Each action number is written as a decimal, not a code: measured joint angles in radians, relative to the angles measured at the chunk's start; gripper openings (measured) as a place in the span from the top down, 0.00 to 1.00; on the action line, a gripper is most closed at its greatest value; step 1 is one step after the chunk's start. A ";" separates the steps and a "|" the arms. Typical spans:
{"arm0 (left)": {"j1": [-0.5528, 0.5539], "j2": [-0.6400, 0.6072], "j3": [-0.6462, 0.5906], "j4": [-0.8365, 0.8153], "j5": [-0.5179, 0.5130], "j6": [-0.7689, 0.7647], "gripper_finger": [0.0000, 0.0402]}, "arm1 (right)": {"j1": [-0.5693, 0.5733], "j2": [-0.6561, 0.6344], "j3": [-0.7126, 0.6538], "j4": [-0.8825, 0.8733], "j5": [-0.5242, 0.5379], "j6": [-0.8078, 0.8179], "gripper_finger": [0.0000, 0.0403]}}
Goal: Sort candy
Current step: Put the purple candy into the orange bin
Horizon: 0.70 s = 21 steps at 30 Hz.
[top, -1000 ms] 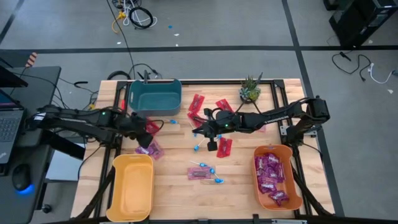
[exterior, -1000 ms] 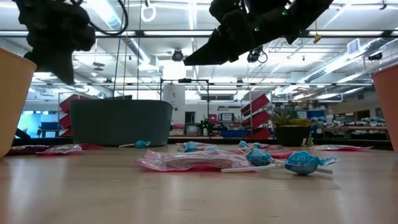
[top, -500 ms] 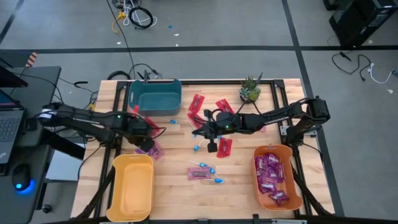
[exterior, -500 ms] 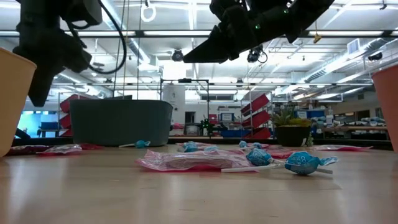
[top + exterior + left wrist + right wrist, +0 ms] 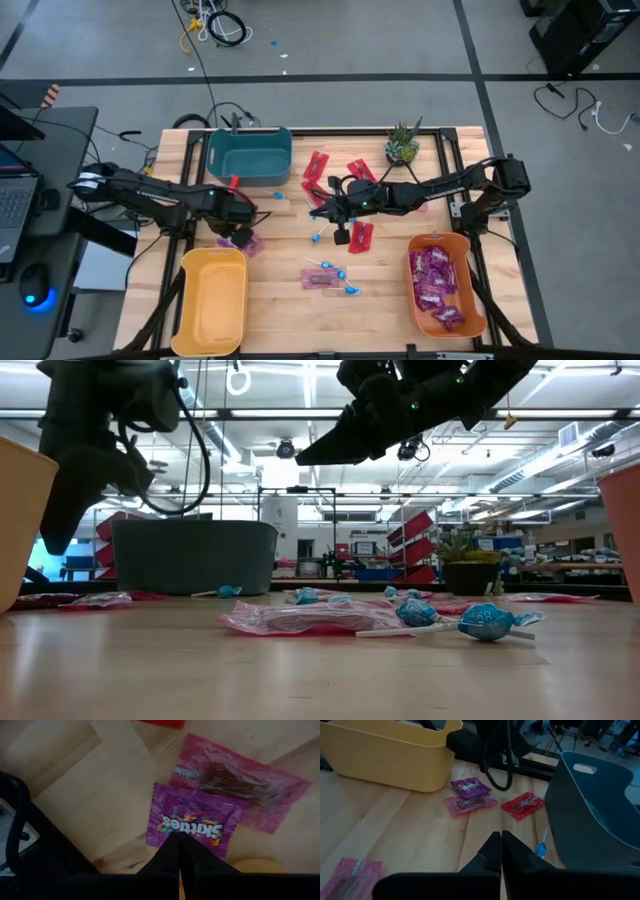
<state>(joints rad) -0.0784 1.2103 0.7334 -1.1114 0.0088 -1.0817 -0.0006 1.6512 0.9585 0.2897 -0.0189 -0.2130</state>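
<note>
near the desk's left edge (image 5: pixel 160 205), a purple packet (image 5: pixel 190 824) reads "skittles". left end effector (image 5: pixel 179 839) hangs above it, fingers pressed together. right end effector (image 5: pixel 500 838) is likewise closed and empty.

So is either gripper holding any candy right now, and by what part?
Nothing is held. The left gripper is shut and empty above a purple packet; the right gripper is shut and empty over the table's middle.

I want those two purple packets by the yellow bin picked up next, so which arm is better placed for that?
Left. The left pincer, shut, hangs right above the purple Skittles packet beside the yellow bin. The right pincer, also shut, sits mid-table, farther away.
</note>
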 joint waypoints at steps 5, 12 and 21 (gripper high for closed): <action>0.000 0.029 0.000 0.002 -0.023 0.008 1.00 | 0.000 0.000 0.000 0.000 0.000 -0.009 1.00; 0.001 0.041 0.000 0.006 -0.071 0.009 1.00 | 0.000 0.000 0.000 0.000 0.000 -0.015 1.00; 0.014 0.040 0.000 0.018 -0.075 0.062 1.00 | 0.000 0.000 0.000 0.000 0.000 -0.018 1.00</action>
<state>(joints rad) -0.0647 1.2507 0.7330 -1.0932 -0.0664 -1.0195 -0.0006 1.6516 0.9585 0.2901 -0.0189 -0.2314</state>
